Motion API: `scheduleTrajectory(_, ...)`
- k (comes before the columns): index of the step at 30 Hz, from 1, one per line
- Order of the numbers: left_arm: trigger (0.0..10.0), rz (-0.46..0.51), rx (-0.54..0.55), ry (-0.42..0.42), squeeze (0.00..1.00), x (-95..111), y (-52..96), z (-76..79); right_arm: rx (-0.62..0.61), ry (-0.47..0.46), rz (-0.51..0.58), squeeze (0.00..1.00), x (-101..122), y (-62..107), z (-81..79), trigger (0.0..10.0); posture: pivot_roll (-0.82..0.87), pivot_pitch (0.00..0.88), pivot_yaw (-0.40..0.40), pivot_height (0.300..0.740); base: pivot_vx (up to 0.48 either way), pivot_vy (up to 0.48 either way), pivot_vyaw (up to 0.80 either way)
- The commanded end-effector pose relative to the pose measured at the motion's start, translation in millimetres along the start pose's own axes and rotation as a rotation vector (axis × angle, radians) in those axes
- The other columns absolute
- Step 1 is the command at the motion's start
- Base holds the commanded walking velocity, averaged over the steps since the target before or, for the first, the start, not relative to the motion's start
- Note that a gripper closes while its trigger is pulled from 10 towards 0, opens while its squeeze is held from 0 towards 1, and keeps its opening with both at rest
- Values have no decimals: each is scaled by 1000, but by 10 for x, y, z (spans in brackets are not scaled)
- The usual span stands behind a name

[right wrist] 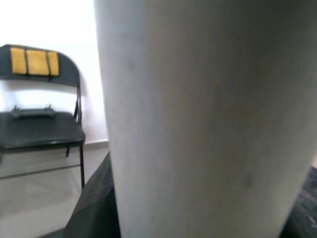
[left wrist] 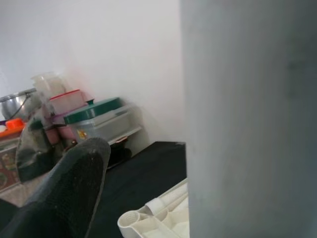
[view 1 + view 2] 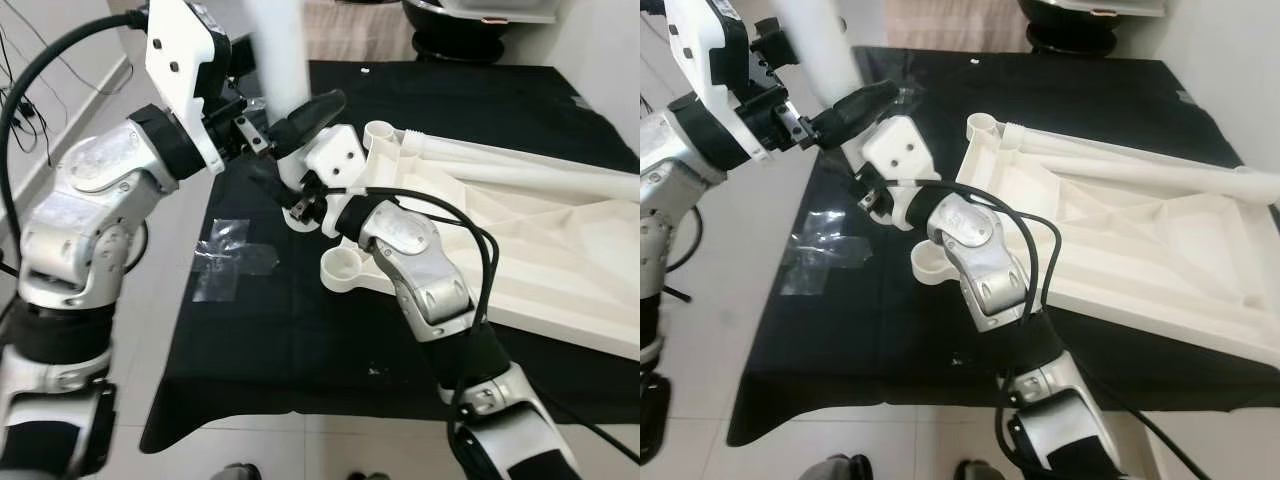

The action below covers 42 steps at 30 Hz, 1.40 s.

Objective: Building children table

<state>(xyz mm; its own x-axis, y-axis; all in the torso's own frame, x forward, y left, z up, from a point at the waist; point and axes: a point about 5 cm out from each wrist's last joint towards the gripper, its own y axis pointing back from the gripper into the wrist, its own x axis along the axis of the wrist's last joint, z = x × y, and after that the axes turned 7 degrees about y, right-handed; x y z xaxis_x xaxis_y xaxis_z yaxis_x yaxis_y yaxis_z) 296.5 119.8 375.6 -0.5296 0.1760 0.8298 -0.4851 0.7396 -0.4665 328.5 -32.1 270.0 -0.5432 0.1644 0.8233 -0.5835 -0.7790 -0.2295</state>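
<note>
While the white plastic tabletop lies upside down on the black cloth, its 9 o'clock corner sockets empty, the right pincer grasps one upright white tubular leg, the left pincer open beside it. No legs appear fitted.

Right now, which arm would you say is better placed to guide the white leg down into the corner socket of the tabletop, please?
Probably the right. Its gripper holds the white leg low, close to the corner socket of the upturned tabletop. The left gripper is open higher up and suits steadying.
</note>
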Motion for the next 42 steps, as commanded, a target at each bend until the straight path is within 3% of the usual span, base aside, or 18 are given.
scheduleTrajectory(1, 10000, 27, -4, 19, 0, 17, -61, 13, 70, 48, 47, 0, 92, -38, -143, 10000, 44, 83, -43, 740, 0, 0, 0)
scheduleTrajectory(7, 10000, 35, -46, 48, 0, -19, -142, 72, 75, 49, 23, 0, 54, -52, -180, 10000, 40, 82, -40, 740, 0, 0, 0)
scheduleTrajectory(8, 0, 35, -45, 54, 0, -35, -162, 78, 72, 52, 2, 0, 20, -53, -188, 10000, 41, 79, -39, 740, 0, 0, 0)
scheduleTrajectory(13, 0, 47, -22, 82, 0, -34, -184, 69, 47, 57, -48, 0, -60, -48, -175, 10000, 44, 80, -40, 740, 0, 0, 0)
scheduleTrajectory(15, 0, 64, -7, 131, 0, 1, -185, 65, -20, 73, -117, 0, -172, -43, -98, 10000, 47, 78, -42, 740, 0, 0, 0)
scheduleTrajectory(20, 0, 74, -6, 163, 0, 28, -187, 75, -70, 99, -166, 0, -260, -32, -31, 10000, 52, 73, -45, 740, 0, 0, 0)
scheduleTrajectory(23, 0, 76, -14, 177, 0, 35, -186, 90, -84, 65, -181, 0, -313, -20, 2, 10000, 52, 73, -45, 740, 0, 0, 0)
scheduleTrajectory(24, 0, 74, -34, 189, 0, 33, -177, 112, -81, 16, -180, 1000, -347, -10, 22, 10000, 55, 69, -45, 740, 0, 0, 0)
scheduleTrajectory(25, 0, 74, -34, 189, 0, 33, -177, 112, -81, 16, -180, 1000, -347, -10, 22, 10000, 55, 69, -45, 740, 0, 0, 0)
scheduleTrajectory(26, 0, 61, -111, 223, 0, 10, -138, 181, -41, -119, -112, 1000, -332, -14, 49, 10000, 57, 67, -45, 740, 0, 0, 0)
scheduleTrajectory(30, 0, 27, -283, 322, 0, -44, -50, 332, 116, -202, -22, 1000, -268, -14, 14, 10000, 56, 63, -45, 740, 0, 0, 0)
scheduleTrajectory(31, 0, 22, -297, 337, 0, -47, -42, 346, 131, -205, -20, 843, -269, -14, 8, 10000, 56, 63, -45, 740, 0, 0, 0)
scheduleTrajectory(32, 0, 20, -336, 357, 0, -57, -14, 380, 186, -206, -25, 843, -277, -11, -23, 10000, 55, 61, -43, 740, 0, 0, 0)
scheduleTrajectory(33, 0, 8, -390, 381, 0, -72, 15, 421, 257, -214, -33, 0, -286, -12, -68, 10000, 54, 61, -42, 740, 0, 0, 0)
scheduleTrajectory(37, 0, -48, -516, 442, 0, -143, 103, 528, 369, -305, 6, 0, -212, -63, -119, 10000, 57, 62, -43, 740, 0, 0, 0)
scheduleTrajectory(42, 0, -100, -580, 478, 0, -239, 160, 601, 438, -271, 49, 0, -113, -125, -114, 10000, 58, 65, -41, 740, 0, 0, 0)
